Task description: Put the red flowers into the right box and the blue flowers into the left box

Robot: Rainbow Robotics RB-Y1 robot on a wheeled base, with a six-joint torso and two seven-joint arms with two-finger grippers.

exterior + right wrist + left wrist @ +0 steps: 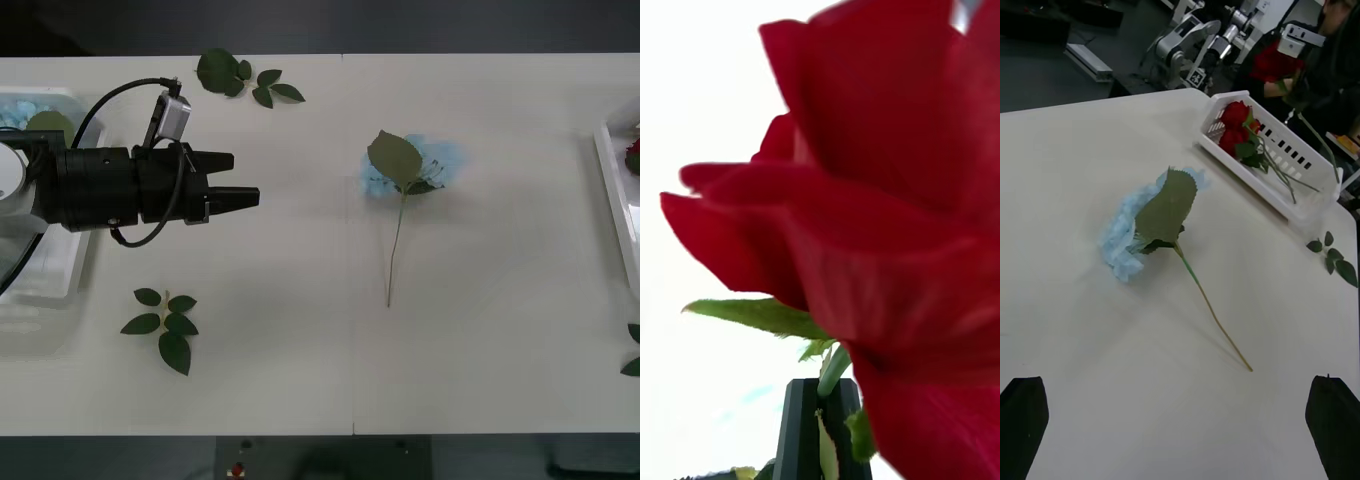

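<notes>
One blue flower (430,163) lies mid-table under its big green leaf (395,158), stem toward me; it also lies ahead of the open left gripper (1176,384) as a pale blue flower (1124,236). That left gripper (245,177) hovers beside the left box (45,270), which holds a blue cluster (15,110). The right gripper (822,390) is shut on the stem of a red flower (880,210). Seen from the left wrist, this red flower (1270,61) hangs above the right box (1289,161), where other red flowers (1236,127) lie.
Bloomless leaf sprigs lie at the table's back (245,78), front left (165,322) and right edge (633,350). The right box's rim (612,190) shows at the table's right edge. A wide bare stretch of table separates the left gripper from the blue flower.
</notes>
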